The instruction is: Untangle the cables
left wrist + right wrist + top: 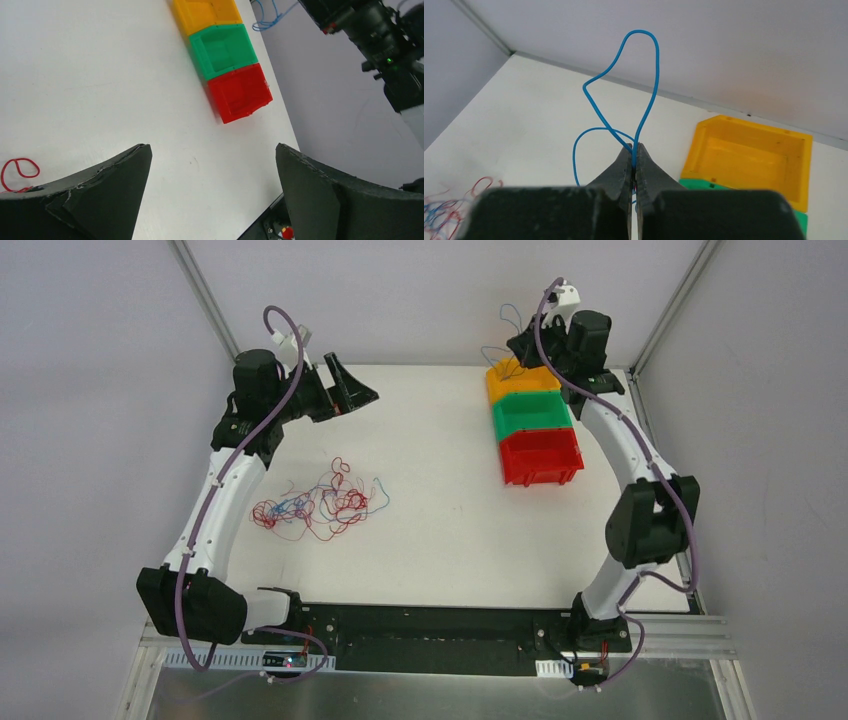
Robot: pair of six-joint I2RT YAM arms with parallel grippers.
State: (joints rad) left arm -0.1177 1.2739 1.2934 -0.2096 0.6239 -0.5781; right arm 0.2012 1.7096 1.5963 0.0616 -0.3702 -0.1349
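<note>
**A:** Right gripper [634, 150] first. What's it doing?

**B:** Clamped tight, the fingers pressed flat together. One blue cable [644, 32] is pinched at the tips. Above them it rises in a tall narrow loop, and a second, lower curl bows out to the fingers' left side.

**A:** What's around that hand?

**B:** It is raised off the table [450, 500]. The yellow bin [749, 155] sits just beyond and to the right of the fingertips, nothing in it that I can see. The green bin [530, 415] touches it on the nearer side, then the red bin [540, 455], all three in one row. From above, the blue strand trails off the gripper over the yellow bin's far end.

**A:** And the left gripper [212, 147]?

**B:** Let go, jaws spread wide, nothing between them. It is lifted too, pointing across the table toward the bin row.

**A:** Where are the other cables?

**B:** The heap of cables [320, 505] lies on the table well apart from the right hand, nearer the arm bases than the left gripper and below it. It is mostly red with some blue threaded through, and knotted. One red loop [20, 167] shows just beside the left hand's left finger. I cannot tell whether that loop is joined to the heap.
</note>
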